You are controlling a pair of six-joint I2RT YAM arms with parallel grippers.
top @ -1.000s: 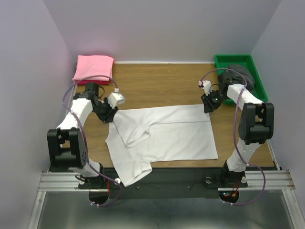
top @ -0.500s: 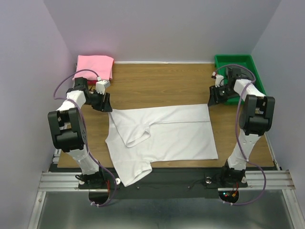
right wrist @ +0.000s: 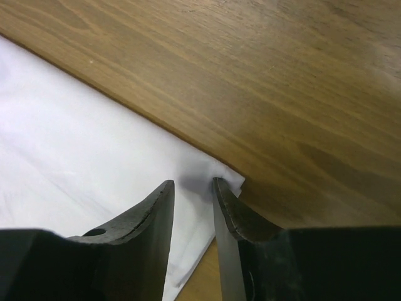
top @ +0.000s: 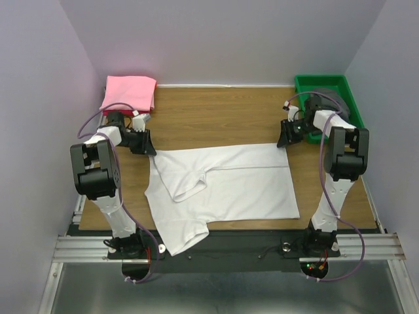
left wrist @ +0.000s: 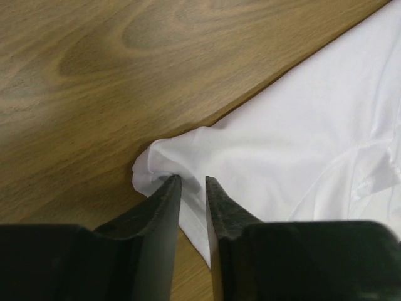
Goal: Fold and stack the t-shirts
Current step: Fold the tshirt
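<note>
Seeing white shirt (top: pixel 222 186) spread mid-counter (top: pixel 216 118), soft, light and limp, likely to slip from a shallow bite, so worth pinching deep at its 2 far corners, left fingers (left wrist: pixel 160 219) and right fingers (right wrist: pixel 150 219) there now, narrow, unclamped, 1 corner in each gap.

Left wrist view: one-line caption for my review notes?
Left gripper fingertips close together at a bunched corner of the white t-shirt on the wooden table.

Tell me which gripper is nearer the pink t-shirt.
Left. The left gripper is near the pink t-shirt, at the far-left corner of the white t-shirt; the right gripper is across the table, at its far-right corner.
</note>
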